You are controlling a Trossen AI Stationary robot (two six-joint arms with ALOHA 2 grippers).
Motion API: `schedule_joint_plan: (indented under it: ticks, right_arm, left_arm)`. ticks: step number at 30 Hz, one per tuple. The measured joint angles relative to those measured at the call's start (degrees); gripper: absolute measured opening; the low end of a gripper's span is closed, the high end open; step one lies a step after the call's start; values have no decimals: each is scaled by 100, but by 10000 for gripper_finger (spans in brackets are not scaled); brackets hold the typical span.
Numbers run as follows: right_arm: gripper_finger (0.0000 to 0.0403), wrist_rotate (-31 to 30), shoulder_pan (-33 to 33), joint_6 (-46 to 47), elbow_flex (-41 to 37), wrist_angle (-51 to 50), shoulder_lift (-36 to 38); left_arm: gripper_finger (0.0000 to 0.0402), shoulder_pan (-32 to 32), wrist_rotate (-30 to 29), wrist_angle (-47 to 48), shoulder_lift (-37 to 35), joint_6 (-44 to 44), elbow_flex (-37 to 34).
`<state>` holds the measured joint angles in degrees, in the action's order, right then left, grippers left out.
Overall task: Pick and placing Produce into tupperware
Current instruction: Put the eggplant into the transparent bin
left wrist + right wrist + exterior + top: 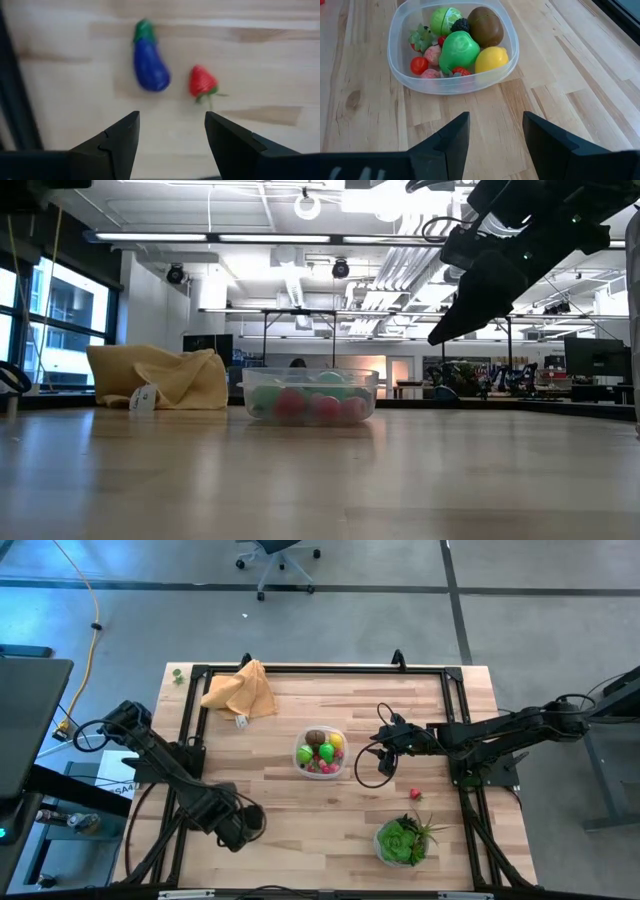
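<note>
Two arms reach over the wooden surface (330,810); from above, the tupperware (320,752) sits near its middle, filled with produce, the right gripper (378,743) just beside it. At table height that gripper hangs above the surface. Left gripper (171,131): jaws open, empty, near an eggplant (150,67) and strawberry (202,82). Right jaws open, empty, facing the tupperware.

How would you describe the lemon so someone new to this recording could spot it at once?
Find the round clear tupperware in the middle of the wooden table. The lemon lies inside it against the wall, next to the brown kiwi and a big green fruit. It is the only plain yellow piece in the tub.
</note>
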<state>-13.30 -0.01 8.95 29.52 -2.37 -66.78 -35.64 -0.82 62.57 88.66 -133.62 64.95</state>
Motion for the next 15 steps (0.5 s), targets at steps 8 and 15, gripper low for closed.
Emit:
schedule_joint_plan:
  ticks: [8,15]
  right_arm:
    - [176,-1,1,1,0,-2,1]
    - [176,0,2,0,0,-2,2]
  left_arm:
    - [214,4,579,95,36,-911,0]
    - [218,4,589,47,379,-1123,-7]
